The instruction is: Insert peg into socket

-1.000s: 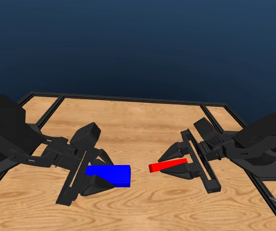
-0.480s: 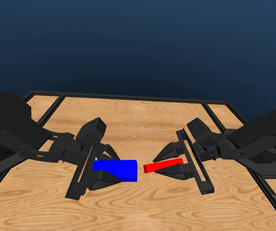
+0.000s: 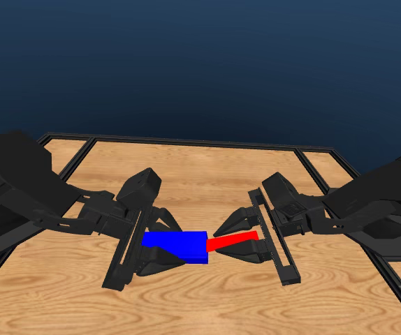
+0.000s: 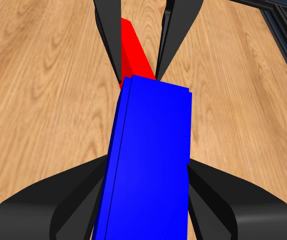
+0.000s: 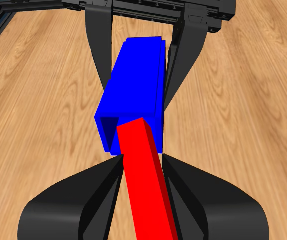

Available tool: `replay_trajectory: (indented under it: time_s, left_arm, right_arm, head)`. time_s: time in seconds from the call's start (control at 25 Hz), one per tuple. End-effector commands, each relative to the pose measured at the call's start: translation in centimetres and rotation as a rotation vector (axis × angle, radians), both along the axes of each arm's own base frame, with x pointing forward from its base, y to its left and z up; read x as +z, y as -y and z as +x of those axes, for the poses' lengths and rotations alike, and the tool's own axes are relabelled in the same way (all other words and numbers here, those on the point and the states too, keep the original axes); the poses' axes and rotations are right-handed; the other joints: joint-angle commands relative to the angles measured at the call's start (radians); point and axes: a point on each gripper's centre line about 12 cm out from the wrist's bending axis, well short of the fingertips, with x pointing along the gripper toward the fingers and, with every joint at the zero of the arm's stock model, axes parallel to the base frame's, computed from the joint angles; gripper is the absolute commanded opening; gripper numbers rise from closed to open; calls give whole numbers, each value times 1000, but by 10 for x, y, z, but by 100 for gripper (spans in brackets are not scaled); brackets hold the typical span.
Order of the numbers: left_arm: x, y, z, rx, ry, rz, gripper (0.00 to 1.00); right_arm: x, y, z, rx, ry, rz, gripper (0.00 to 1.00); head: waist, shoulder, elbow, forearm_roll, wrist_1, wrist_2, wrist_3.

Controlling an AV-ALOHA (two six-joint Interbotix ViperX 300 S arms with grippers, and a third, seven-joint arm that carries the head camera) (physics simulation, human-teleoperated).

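The blue socket [image 3: 176,246] is clamped between the jaws of the left end effector [image 3: 160,246], which are closed against its two sides, and it is held above the tabletop [image 3: 200,174]. Opposite it, the red peg [image 3: 232,241] is gripped between the closed jaws of the right end effector [image 3: 239,239]. The peg's free tip is met by the socket's open end, and in the right wrist view it is seen at the dark opening. How far it is inside cannot be told.
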Motion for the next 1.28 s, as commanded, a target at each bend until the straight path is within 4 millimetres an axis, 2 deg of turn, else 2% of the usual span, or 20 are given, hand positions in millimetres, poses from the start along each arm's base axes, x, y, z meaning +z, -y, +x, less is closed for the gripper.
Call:
replay_trajectory:
  time_s: [0.04,0.08,0.16,0.28,0.4,0.6,0.64,0.72,0.76,0.8,0.84,0.88,0.92,0.96,1.0,1.04,1.08,1.12,1.2,1.28]
  left_arm:
    - [13,1,11,2,63,-3,0]
    - [15,1,12,2,69,-3,0]
    - [13,0,11,-3,56,4,0]
    - [23,3,17,-9,83,-4,0]
    - [19,1,16,1,72,-8,0]
    - [16,2,14,-2,63,-7,0]
    - [14,2,11,0,57,-11,0]
    - [17,4,13,-5,65,-10,0]
    - [13,3,12,-8,50,-8,0]
    - [17,3,13,-1,68,-14,0]
    - [14,3,12,-7,53,-10,0]
    - [11,3,11,-6,40,-7,0]
    - [9,3,9,-8,33,-8,0]
    - [17,4,12,-2,64,-18,0]
    - [15,4,12,-3,52,-17,0]
    - [15,6,11,-13,54,-16,0]
    - [15,3,11,-3,64,-17,0]
    - [11,1,11,4,48,-18,0]
    - [17,1,13,3,47,-29,0]
    - [9,4,9,-20,44,2,0]
  right_arm:
    - [13,-2,14,-2,54,5,0]
    - [15,-1,19,2,53,7,0]
    - [5,-6,21,20,24,-5,0]
    - [18,-14,42,39,62,6,0]
    - [23,-21,54,70,61,8,0]
    - [25,-22,57,80,47,20,0]
    - [26,-22,55,72,35,41,100]
    - [15,-21,50,70,-5,49,100]
    - [21,-18,51,58,7,62,100]
    - [5,-21,45,71,-51,61,100]
    - [15,-18,48,58,-35,82,100]
    - [3,-17,44,53,-77,87,100]
    - [12,-17,45,49,-45,95,100]
    - [15,-14,45,41,-35,96,100]
    - [3,-13,44,23,-50,112,100]
    - [8,-13,35,26,-56,120,100]
    - [-1,-12,29,16,-72,118,100]
    - [4,-17,29,37,-76,118,100]
    - [-1,-12,22,14,-101,154,100]
    - [-2,-12,17,7,-102,164,100]
  head:
    - [2,4,-12,0,-20,-1,1]
    - [2,4,-12,0,-19,-1,0]
    - [2,4,-12,1,-18,-1,1]
    - [1,4,-12,0,-19,0,0]
    - [0,5,-13,0,-20,1,-2]
    - [1,4,-14,0,-23,-1,-3]
    - [3,2,-15,0,-24,-2,-3]
    - [4,2,-15,0,-26,-3,-2]
    - [4,0,-14,0,-26,-4,-2]
    - [4,-1,-14,0,-25,-3,-2]
    - [3,-1,-15,0,-27,-2,-1]
    - [3,-1,-15,1,-27,-2,-1]
    - [3,0,-16,1,-29,-1,-1]
    - [3,0,-16,1,-30,-1,-1]
    - [3,0,-16,1,-30,-1,-1]
    - [4,2,-16,1,-29,-1,1]
    - [4,2,-16,1,-29,-1,1]
    - [4,2,-16,1,-29,-1,1]
    - [3,1,-15,1,-28,-1,1]
    - [3,-1,-15,1,-28,-2,2]
